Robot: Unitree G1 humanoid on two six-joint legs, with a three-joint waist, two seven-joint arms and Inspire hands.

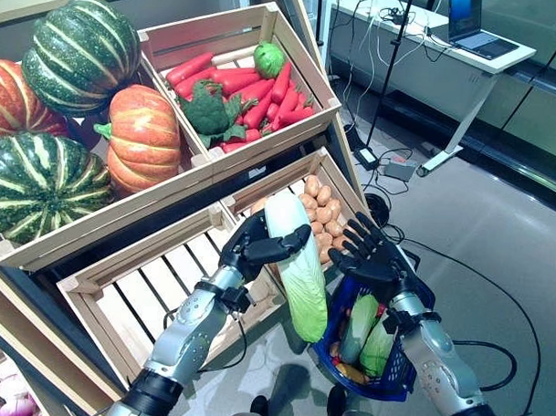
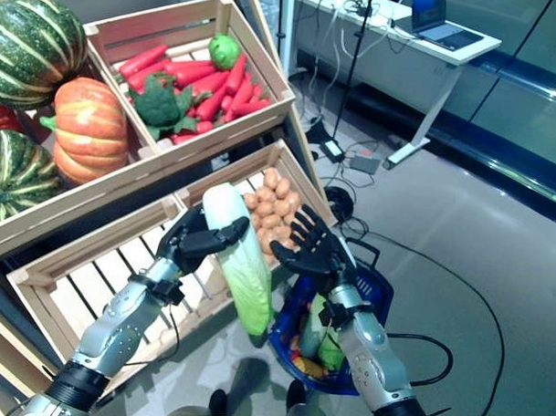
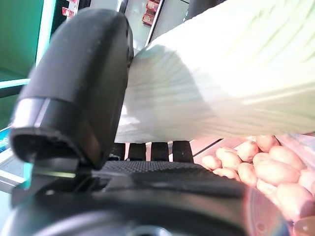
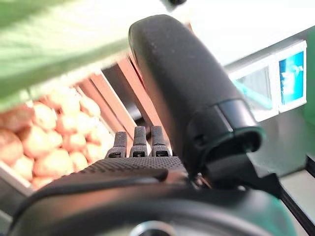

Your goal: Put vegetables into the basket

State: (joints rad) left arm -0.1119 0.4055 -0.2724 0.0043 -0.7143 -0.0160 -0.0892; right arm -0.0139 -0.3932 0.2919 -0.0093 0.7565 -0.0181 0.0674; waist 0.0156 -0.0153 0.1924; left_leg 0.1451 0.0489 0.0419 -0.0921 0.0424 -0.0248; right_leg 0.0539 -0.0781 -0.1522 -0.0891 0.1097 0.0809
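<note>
My left hand [image 1: 251, 248] is shut on a long napa cabbage [image 1: 294, 263], white at the stalk end and green at the leafy end, which hangs down toward the blue basket [image 1: 407, 370]. The cabbage's pale ribs [image 3: 211, 88] fill the left wrist view past the thumb [image 3: 74, 83]. My right hand [image 1: 372, 257] is open, fingers spread, just right of the cabbage and above the basket. The basket stands on the floor below my right forearm and holds green vegetables [image 1: 363, 331] and some orange ones.
Wooden crates stand on a tilted shelf: potatoes [image 1: 322, 210] behind the hands, an empty slatted crate [image 1: 147, 295] to the left, carrots with broccoli [image 1: 235, 88] above, pumpkins [image 1: 139, 135] at far left. A desk with a laptop [image 1: 471, 32] and floor cables are at the right.
</note>
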